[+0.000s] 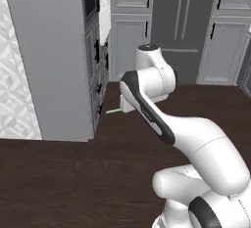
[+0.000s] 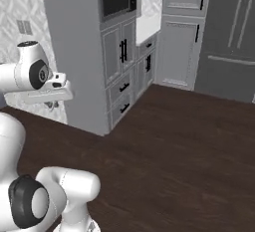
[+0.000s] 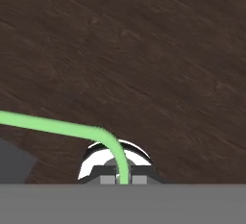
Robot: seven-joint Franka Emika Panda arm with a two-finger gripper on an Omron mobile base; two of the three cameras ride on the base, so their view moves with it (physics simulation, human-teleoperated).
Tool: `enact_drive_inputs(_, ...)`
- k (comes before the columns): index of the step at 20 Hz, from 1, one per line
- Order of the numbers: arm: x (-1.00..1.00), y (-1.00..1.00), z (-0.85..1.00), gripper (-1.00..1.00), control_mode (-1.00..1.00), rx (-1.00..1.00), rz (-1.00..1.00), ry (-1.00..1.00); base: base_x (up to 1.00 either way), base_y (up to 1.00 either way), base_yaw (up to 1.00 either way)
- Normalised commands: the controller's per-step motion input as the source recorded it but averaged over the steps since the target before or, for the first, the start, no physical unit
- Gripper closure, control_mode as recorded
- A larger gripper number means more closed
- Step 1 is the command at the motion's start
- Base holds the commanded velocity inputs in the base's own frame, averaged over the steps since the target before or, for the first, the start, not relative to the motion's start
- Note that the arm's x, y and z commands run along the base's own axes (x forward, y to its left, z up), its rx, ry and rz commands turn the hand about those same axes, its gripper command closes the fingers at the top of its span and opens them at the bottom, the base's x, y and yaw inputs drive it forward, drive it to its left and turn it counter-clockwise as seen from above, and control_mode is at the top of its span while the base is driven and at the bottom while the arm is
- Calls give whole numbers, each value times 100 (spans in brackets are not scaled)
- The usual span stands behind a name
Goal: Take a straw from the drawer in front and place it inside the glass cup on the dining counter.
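While the arm reaches out over the dark wood floor [image 1: 73, 183], the hand [image 3: 120, 177] is shut tight on the straw [image 3: 53, 126], the two dark tips pinching it at the bottom of the hand view. From the grip the light-green straw rises a little, bends and runs off to the left edge of that view, with floorboards behind it. In the left base view a short green length of straw [image 1: 113, 110] pokes out leftward from behind the white forearm, well above the floor, pointing toward the tall grey cabinet block [image 1: 49, 60]. That block carries a stack of narrow grey drawers with black handles [image 2: 122, 87], all closed as far as can be told. Beyond it stand grey cupboard doors [image 1: 128, 41] and a dark grey fridge [image 1: 182, 21]. White patterned wall tile [image 1: 14, 90] shows at far left.
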Motion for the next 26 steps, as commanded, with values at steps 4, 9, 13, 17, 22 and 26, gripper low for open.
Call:
enact_drive_inputs(4, 0, 0, 0, 100, 100, 0, 0, 0, 100, 0, 72)
enact_drive_inputs(9, 0, 0, 0, 100, 100, 0, 0, 0, 100, 0, 73)
enact_drive_inputs(13, 0, 0, 0, 100, 100, 0, 0, 0, 100, 0, 70)
enact_drive_inputs(17, 0, 0, 0, 100, 100, 0, 0, 0, 100, 0, 66)
enact_drive_inputs(22, 0, 0, 0, 100, 100, 0, 0, 0, 100, 0, 66)
enact_drive_inputs(26, 0, 0, 0, 100, 100, 0, 0, 0, 100, 0, 63)
